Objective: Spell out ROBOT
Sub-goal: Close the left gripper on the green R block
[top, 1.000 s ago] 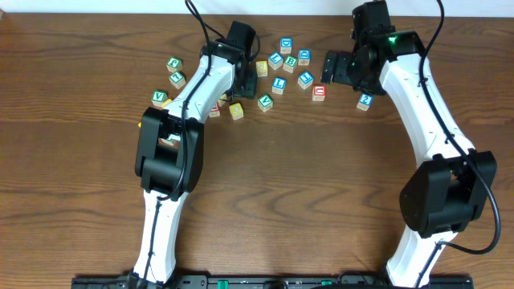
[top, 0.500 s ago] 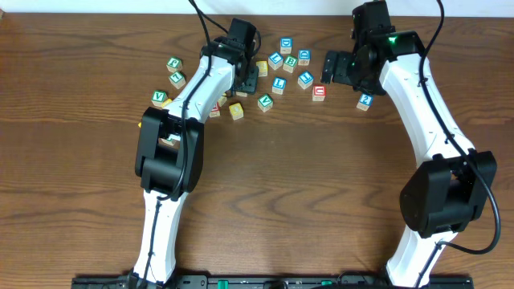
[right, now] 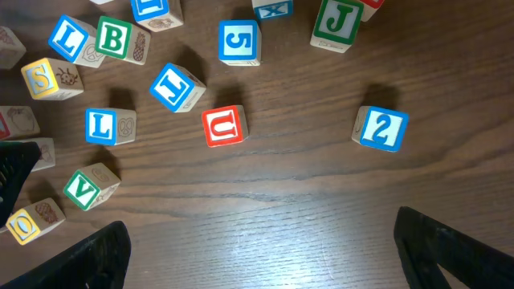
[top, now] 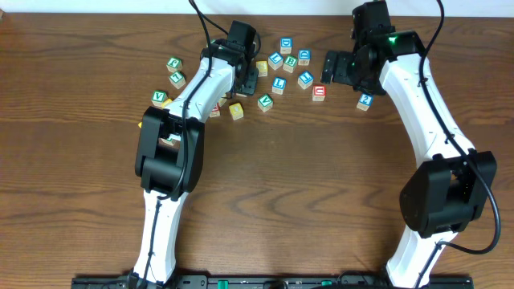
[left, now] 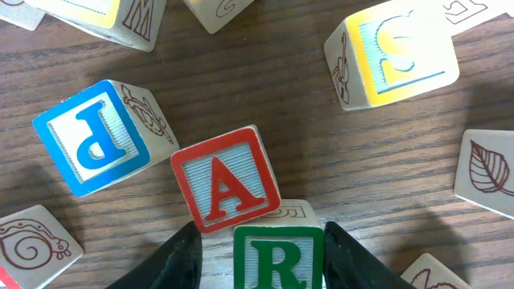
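A: Overhead first: left gripper (top: 245,80) position?
B: Down in the left half of the scattered wooden letter cubes on the brown wooden table (top: 305,201); cube under it hidden by the wrist. Right gripper (top: 337,68) parked at the cluster's right edge, near a red-framed U cube (top: 319,92) and a blue-framed 2 cube (top: 365,101).
A: Other task letters there?
B: Green-framed B cube (top: 290,64) mid-cluster, between both arms. Yellow-faced O cube (top: 236,111) near the left gripper, on the robot's side. No T legible.
A: Left wrist?
B: Green-framed wooden R cube (left: 279,258) straight between the fingers (left: 181,258), square-on, letter upright, at the frame's bottom. Jaws part-open on either side, with a sliver of gap on one side, so not clamped yet. Red-framed A cube (left: 227,178) skewed, touching or just short of R's far edge; probably nudged on a careless lift. Blue-framed P cube (left: 96,136) off left and yellow S cube (left: 397,56) up right, both apart from R.
A: Right wrist?
B: Jaws spread wide, nothing between, over bare wood. U and 2 ahead; B at top left, well beyond.
A: Call?
B: Left arm clearly nearer for R. Needs only a pinch and a straight lift, minding A.
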Motion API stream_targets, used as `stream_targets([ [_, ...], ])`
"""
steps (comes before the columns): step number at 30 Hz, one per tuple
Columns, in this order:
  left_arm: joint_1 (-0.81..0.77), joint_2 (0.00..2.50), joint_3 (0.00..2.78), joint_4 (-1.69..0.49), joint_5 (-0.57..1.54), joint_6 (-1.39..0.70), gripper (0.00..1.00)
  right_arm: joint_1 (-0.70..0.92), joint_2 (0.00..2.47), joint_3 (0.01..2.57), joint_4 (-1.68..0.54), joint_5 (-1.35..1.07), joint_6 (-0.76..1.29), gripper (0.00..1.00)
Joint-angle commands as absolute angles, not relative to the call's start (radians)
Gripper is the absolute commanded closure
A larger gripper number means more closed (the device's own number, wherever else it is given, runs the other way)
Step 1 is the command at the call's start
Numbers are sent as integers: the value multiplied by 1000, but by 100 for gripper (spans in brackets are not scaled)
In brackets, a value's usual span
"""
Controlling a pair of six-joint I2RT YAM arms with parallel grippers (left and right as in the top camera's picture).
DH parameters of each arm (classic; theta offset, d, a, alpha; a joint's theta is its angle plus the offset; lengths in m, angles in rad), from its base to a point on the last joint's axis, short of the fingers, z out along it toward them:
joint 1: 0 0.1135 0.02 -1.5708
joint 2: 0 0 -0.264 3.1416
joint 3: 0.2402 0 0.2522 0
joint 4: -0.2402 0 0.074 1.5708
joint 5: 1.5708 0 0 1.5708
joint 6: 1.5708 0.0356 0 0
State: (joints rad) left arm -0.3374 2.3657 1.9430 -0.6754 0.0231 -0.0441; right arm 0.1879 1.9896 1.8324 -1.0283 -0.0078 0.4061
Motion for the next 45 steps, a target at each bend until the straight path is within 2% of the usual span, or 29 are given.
stream_targets([
  [1, -340, 2355, 1934, -675, 18, -31, 57, 198, 1995, 1851, -1029, -6, 414, 1],
  [8, -340, 2355, 1934, -676, 18, -31, 63, 198, 1995, 1851, -1029, -6, 414, 1],
  [45, -341, 2334, 1925, -720, 18, -70, 64, 198, 1995, 1851, -1029, -6, 414, 1],
])
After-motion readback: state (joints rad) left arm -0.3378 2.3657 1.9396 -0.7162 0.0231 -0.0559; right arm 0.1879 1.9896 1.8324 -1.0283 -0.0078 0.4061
